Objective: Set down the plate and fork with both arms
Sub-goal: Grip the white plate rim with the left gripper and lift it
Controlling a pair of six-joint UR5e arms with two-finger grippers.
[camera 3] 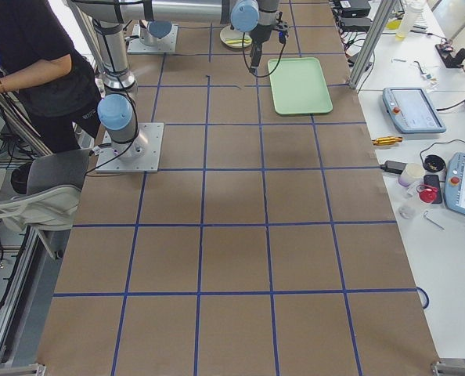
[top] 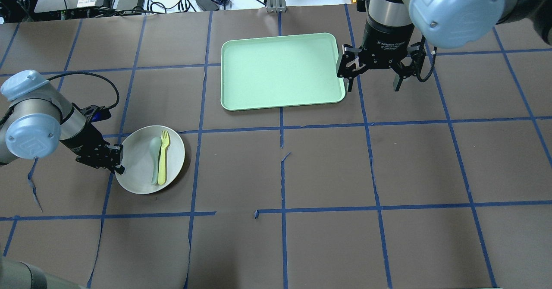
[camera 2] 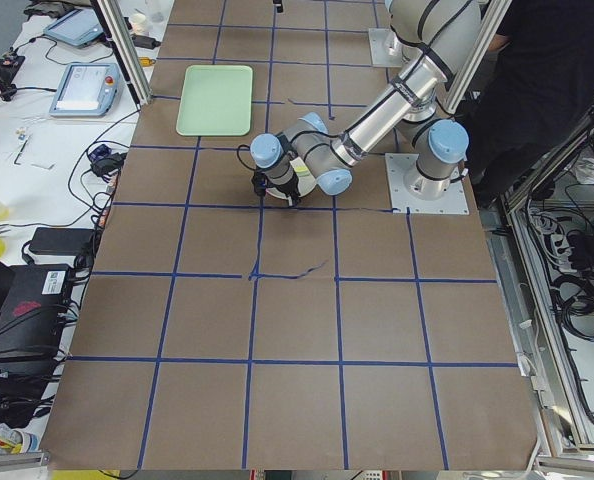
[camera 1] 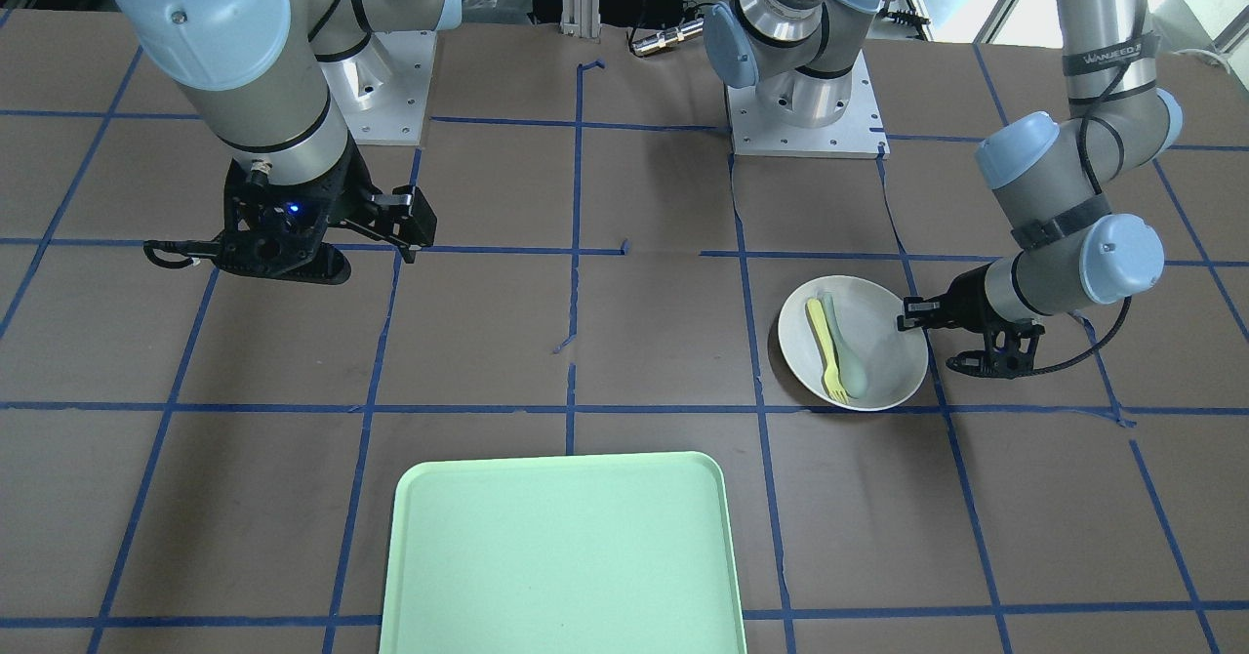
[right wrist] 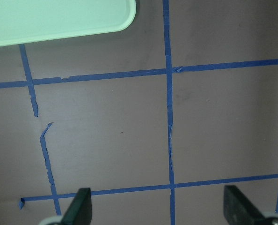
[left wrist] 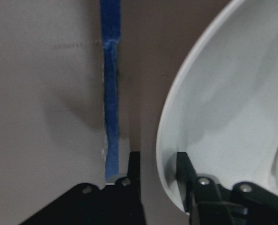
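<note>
The off-white plate [top: 138,174] lies on the brown table at my left, with the pale-yellow fork [top: 163,157] and a grey-green spoon [top: 155,159] side by side in it. My left gripper [top: 120,159] is low at the plate's near-left rim. In the left wrist view its gripper [left wrist: 158,164] straddles the rim of the plate [left wrist: 232,117], one finger outside and one inside, with a gap showing, and it is closing. My right gripper [top: 371,82] hangs open and empty above the table, just right of the mint-green tray [top: 280,69].
The tray [camera 1: 561,556] lies at the table's far middle, seen from the robot. Blue tape lines grid the brown table. Both arm bases [camera 1: 805,117] are bolted at the robot's edge. A person stands beside the table in the side views.
</note>
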